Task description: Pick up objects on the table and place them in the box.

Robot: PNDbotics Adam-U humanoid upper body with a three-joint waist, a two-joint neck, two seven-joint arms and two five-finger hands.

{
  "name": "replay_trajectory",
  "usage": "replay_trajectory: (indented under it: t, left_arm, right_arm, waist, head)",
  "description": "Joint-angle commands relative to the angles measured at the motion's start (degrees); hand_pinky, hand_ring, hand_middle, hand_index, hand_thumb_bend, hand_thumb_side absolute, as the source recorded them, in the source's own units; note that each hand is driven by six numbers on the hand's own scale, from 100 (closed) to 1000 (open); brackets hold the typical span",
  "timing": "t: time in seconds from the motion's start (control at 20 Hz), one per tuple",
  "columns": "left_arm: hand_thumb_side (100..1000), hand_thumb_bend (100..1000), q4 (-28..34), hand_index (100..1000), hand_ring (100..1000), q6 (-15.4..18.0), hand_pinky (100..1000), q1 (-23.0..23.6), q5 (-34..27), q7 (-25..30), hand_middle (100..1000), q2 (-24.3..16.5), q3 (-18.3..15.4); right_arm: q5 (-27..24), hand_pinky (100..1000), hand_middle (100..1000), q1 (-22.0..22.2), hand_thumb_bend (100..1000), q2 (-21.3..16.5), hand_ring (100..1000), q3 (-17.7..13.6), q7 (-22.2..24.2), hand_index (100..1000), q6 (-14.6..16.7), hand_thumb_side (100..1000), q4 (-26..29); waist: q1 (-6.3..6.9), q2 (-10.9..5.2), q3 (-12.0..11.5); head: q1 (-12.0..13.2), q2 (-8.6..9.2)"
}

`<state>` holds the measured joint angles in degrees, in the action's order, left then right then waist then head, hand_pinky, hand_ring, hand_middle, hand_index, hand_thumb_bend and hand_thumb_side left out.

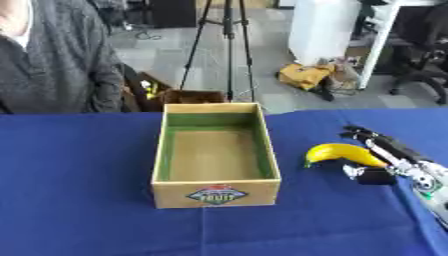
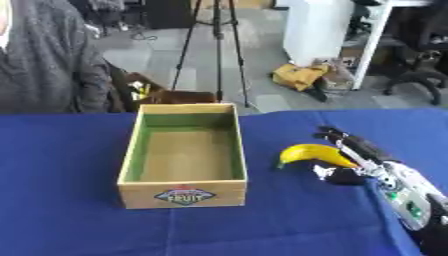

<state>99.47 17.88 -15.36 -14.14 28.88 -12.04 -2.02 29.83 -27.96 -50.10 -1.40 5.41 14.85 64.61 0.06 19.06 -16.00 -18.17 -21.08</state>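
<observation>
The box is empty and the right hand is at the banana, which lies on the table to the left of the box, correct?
Not quite. The banana lies to the right of the box, not the left, as the left eye view shows. The rest holds: the box is empty and the right hand is at the banana on the blue table.

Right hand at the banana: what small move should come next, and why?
Probably curl the fingers round the banana. The right hand lies open against it on the blue table, fingers behind, thumb in front, and the fruit is not yet lifted. The box to its left appears empty. No left hand shows.
</observation>
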Motion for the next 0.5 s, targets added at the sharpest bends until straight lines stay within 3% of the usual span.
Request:
replay_trajectory:
  t: [0.05, 0.5]
  left_arm:
    - [974, 257, 0.83, 728, 507, 0.07, 725, -0.56, -0.14, 0.14, 506, -0.54, 0.14]
    - [976, 258, 0.81, 729, 508, 0.03, 726, -0.52, -0.15, 0.32, 506, -0.46, 0.15]
  right_arm:
    - [-0.21, 935, 1000, -0.17, 100, -2.21, 1000, -0.84, 0.04, 949, -0.22, 478, 0.1]
    - [-0.54, 857, 966, 0.02, 100, -2.02, 1000, -0.65, 1.33, 951, -0.15, 495, -0.12]
  waist:
    - [-0.04, -0.91, 0.24]
    - [0.04, -0.8, 0.58]
  head:
    - [0.28, 0.3]
    - [0.27, 0.28]
